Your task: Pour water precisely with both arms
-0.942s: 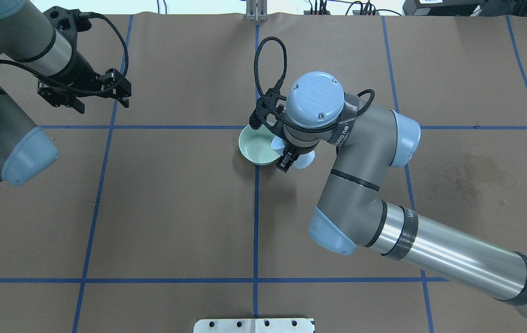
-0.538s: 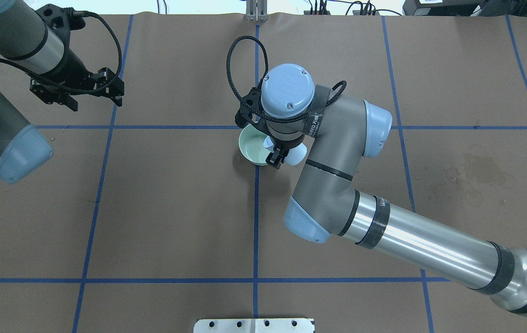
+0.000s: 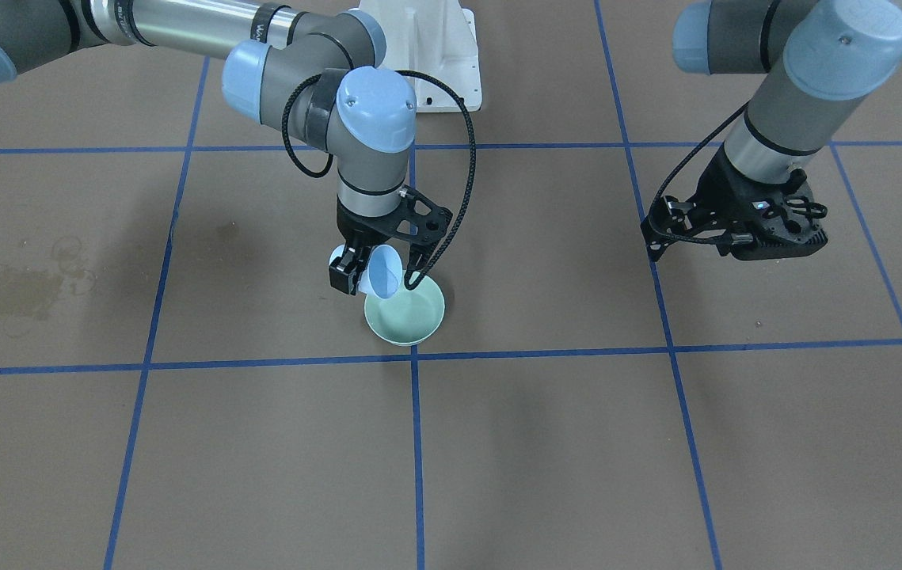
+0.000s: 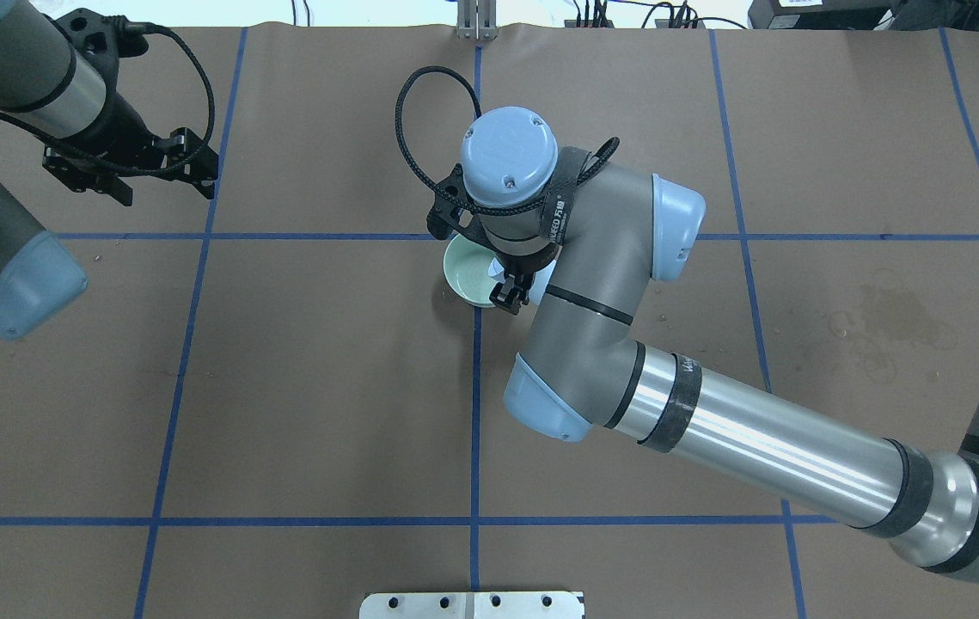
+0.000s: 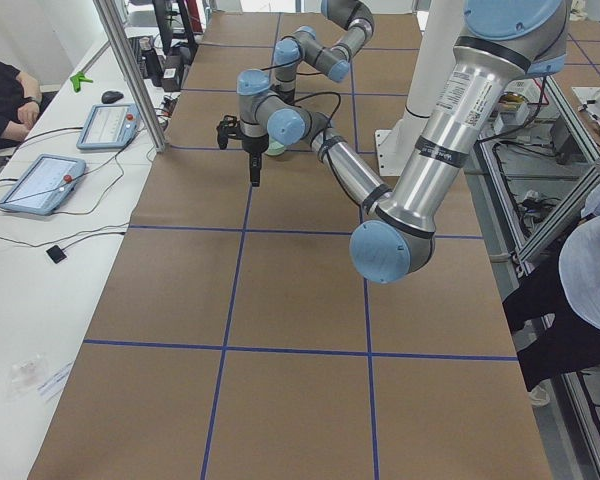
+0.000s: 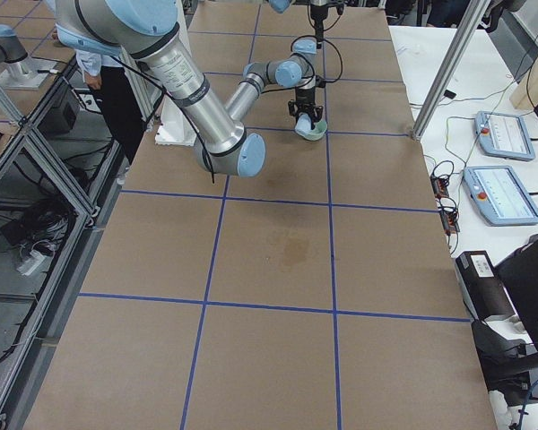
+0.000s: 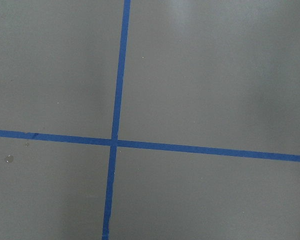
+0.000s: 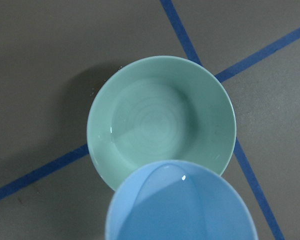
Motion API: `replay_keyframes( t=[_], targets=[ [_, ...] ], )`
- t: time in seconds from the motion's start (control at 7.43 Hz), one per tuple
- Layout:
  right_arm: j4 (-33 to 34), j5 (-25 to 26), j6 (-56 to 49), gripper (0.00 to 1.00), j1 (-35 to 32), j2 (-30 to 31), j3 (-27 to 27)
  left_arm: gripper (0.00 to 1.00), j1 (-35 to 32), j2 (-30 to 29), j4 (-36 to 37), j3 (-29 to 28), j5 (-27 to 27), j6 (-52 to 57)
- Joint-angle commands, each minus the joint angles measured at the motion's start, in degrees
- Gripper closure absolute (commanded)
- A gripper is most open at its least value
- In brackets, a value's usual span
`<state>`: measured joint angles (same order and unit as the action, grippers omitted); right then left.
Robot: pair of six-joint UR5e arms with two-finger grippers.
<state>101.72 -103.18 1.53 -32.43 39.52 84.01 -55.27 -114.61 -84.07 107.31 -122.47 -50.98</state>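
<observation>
Overhead exterior: blue cup (image 3: 382, 273) tilted over green bowl (image 4: 465, 277)

Left tool (image 4: 164, 191) hangs wide and empty above the tabletop (image 4: 326, 387). At centre, the bowl, with no water showing inside yet. Right tool (image 4: 509, 292) grips the cup at the bowl's rim.

Cup (image 3: 383, 273) tilts over the bowl (image 3: 412, 319) standing on the table (image 3: 577, 443).
</observation>
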Motion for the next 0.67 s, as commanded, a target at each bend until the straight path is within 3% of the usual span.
replay_keyframes(
  t=[0.0, 0.13, 0.54],
  targets=[
    [3.0, -0.3, -1.7, 1.0, 0.0, -3.1, -3.6, 0.0, -0.4, 0.8, 0.0, 0.0, 0.0, 1.5],
    [7.0, -0.3, -4.4, 1.0, -0.3, -4.5, -3.7, 0.0, -0.4, 0.9, 0.0, 0.0, 0.0, 1.5],
    [8.9, 0.1, -6.2, 1.0, -0.3, -7.3, -8.0, 0.0, -0.4, 1.1, -0.1, 0.1, 0.0, 1.4]
  ],
)
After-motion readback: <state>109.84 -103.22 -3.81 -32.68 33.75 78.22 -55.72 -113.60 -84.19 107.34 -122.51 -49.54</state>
